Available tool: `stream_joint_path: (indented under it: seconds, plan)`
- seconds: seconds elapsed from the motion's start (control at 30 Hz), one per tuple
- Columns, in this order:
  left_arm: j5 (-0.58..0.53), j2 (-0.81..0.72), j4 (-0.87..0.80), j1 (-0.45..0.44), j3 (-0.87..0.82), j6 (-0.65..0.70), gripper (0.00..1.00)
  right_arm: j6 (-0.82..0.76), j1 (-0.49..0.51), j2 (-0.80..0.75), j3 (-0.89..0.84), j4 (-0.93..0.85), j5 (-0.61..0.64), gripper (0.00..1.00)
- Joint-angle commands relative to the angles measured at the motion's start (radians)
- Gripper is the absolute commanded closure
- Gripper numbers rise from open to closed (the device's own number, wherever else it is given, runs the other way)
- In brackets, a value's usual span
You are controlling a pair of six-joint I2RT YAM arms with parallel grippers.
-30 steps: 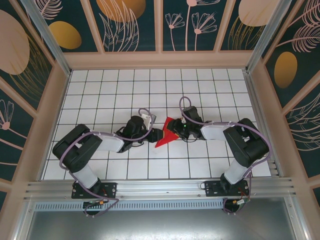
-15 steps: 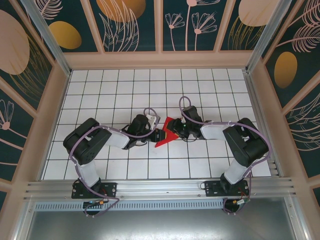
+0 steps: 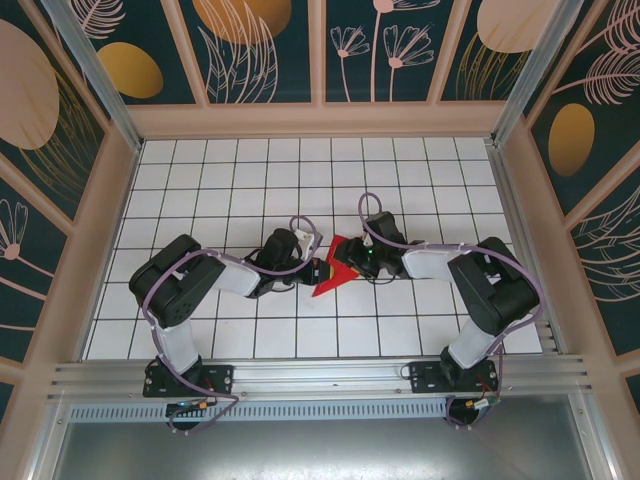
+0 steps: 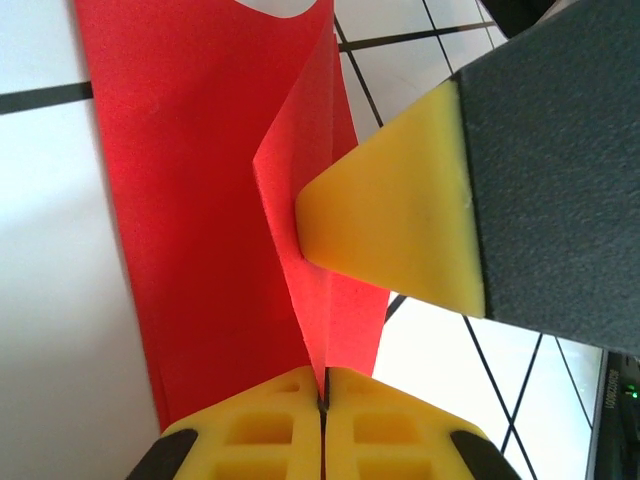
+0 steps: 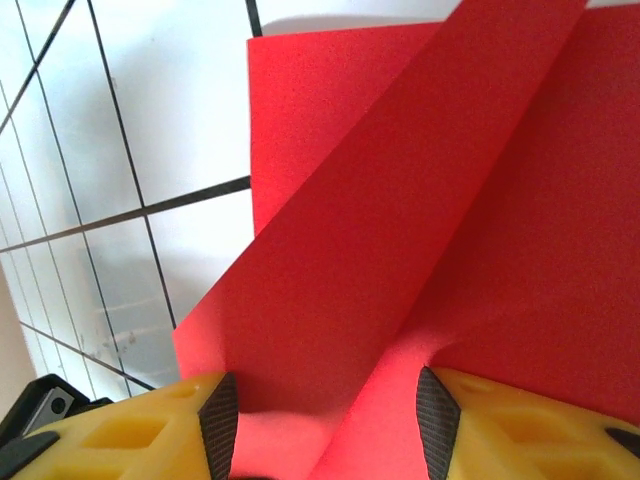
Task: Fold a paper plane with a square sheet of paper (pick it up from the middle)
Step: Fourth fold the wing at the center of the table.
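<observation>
a: two sets of fingers, one sheet. start on the left: what are the left fingers doing?
b: pinched tight, pads together, with a raised flap of the red sheet of paper caught in the seam between them. from the left wrist, the flap stands on edge off the flat layer below.
a: why grip it there?
b: my guess is to hold the flap upright so a crease can be set along its foot. thin paper like that would likely flop back if released.
a: and the sheet itself?
b: at the middle of the bench, between the two arms, already folded into a pointed wedge with its tip toward the near edge. not a finished plane, i'd say.
a: now the right side.
b: the right fingers are parted about halfway and grip nothing. from the right wrist they straddle the paper, a pad on either side of a diagonal fold. in the left wrist view, one yellow tip leans against the standing flap.
a: a backstop, then?
b: looks like it. one side holds and the other presses. the risk is the push dragging the sheet or tearing it at the pinch.
</observation>
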Motion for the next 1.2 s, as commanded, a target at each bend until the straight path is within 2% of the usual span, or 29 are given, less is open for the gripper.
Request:
stream_joint_path:
  seconds: [0.0,0.23,0.67,0.8,0.93,1.0,1.17]
  plan:
    - [0.033,0.015,0.017,0.005,0.019,0.020,0.92,-0.064,-0.008,-0.031,-0.003,-0.092,-0.001,0.47]
    - [0.048,0.030,0.000,0.004,0.036,0.018,0.91,-0.068,-0.009,-0.012,-0.004,-0.110,0.024,0.49]
    - [0.016,-0.037,-0.027,0.010,0.020,0.011,0.75,-0.038,-0.008,0.030,-0.006,-0.154,0.065,0.51]
    - [-0.063,-0.106,-0.077,0.017,-0.006,0.010,0.70,-0.037,-0.007,0.032,-0.006,-0.156,0.063,0.51]
    - [-0.180,-0.180,-0.135,0.019,-0.037,0.025,0.71,-0.032,-0.007,0.036,-0.006,-0.159,0.066,0.51]
    - [-0.166,-0.199,-0.117,0.018,-0.051,0.023,0.72,-0.031,-0.006,0.038,-0.007,-0.161,0.069,0.51]
    - [-0.049,-0.219,0.001,0.016,-0.086,-0.028,0.76,-0.019,-0.004,0.056,-0.003,-0.176,0.078,0.51]
